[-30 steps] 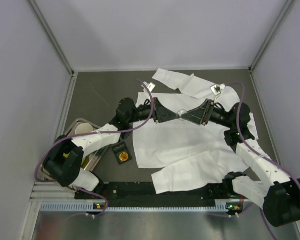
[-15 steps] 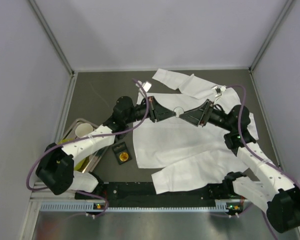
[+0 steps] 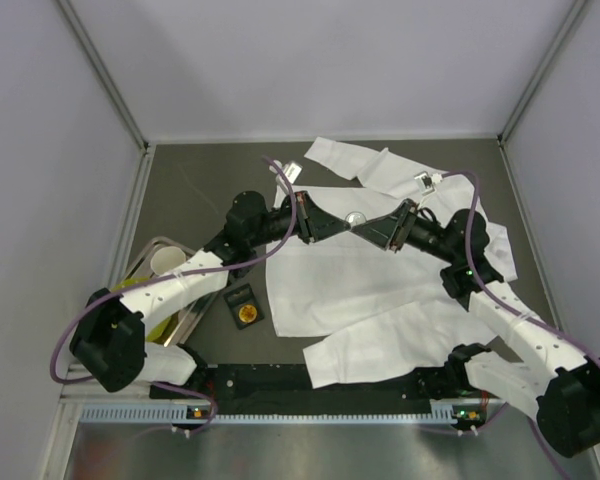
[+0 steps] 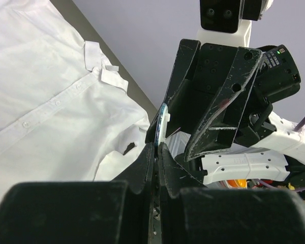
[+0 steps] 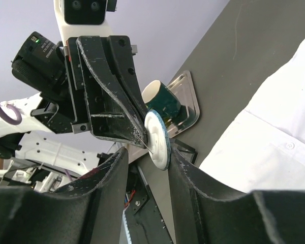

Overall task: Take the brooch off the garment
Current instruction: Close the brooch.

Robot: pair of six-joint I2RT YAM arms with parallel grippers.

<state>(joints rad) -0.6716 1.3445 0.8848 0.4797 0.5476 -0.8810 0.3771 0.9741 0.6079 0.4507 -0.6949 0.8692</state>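
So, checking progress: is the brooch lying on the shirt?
No, the left gripper pinches the brooch in the air, off the shirt.

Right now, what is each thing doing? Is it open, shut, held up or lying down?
Left gripper: shut on the brooch.
Right gripper: jaws either side of the brooch; grip unclear.
Brooch: off the shirt, held in the air.
Shirt: lying flat on the table.
Cup: upright in the tray.
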